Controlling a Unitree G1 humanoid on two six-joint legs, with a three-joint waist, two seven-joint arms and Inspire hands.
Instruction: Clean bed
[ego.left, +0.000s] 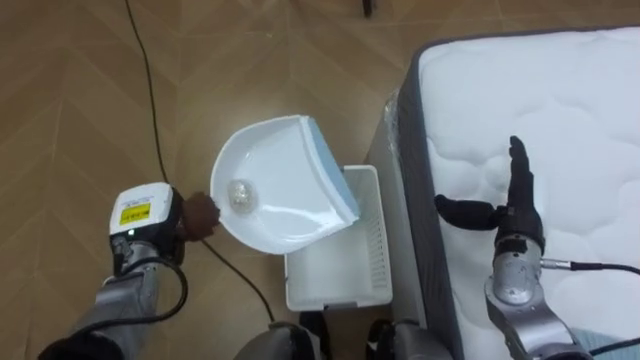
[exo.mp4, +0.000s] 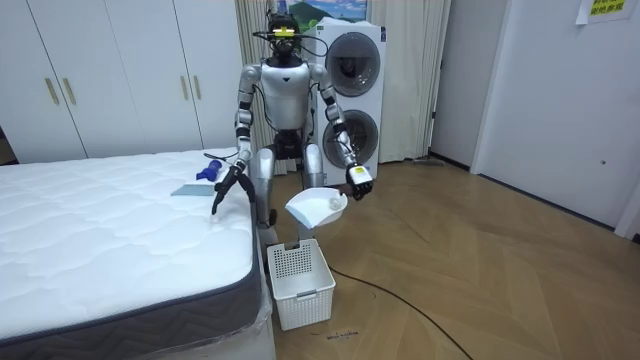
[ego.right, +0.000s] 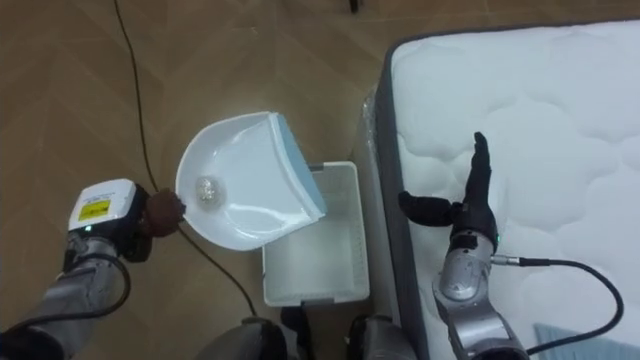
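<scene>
**Wooden floor beside the bed: dustpan held over the basket**

Brown wooden flooring (ego.left: 80, 100) runs along the side of the white quilted mattress (ego.left: 560, 110), and we take that mattress as our landmark. In the room view we see the robot standing upright at the mattress's corner. White wardrobe doors (exo.mp4: 120, 70) and two stacked white washing machines (exo.mp4: 352, 95) stand behind it, beyond the mattress.

Just off the mattress's side, on the floor, stands a white perforated plastic basket (ego.left: 375, 240). Above it, a little further out from the mattress, hangs a white plastic dustpan with a pale blue front lip (ego.left: 285, 215). A small crumpled greyish ball (ego.left: 241, 195) lies in its pan. The left hand (ego.left: 200, 213) is out on the far side of the dustpan from the mattress, its fingers wrapped around the handle.

The right hand (ego.left: 519, 215) is over the mattress near its edge, with fingers straight, thumb spread towards the edge, and nothing in its grasp. We cannot tell whether it touches the quilting.

Further in on the mattress, the room view shows a small blue object (exo.mp4: 210, 170) beside a flat pale blue sheet (exo.mp4: 187, 189).
</scene>
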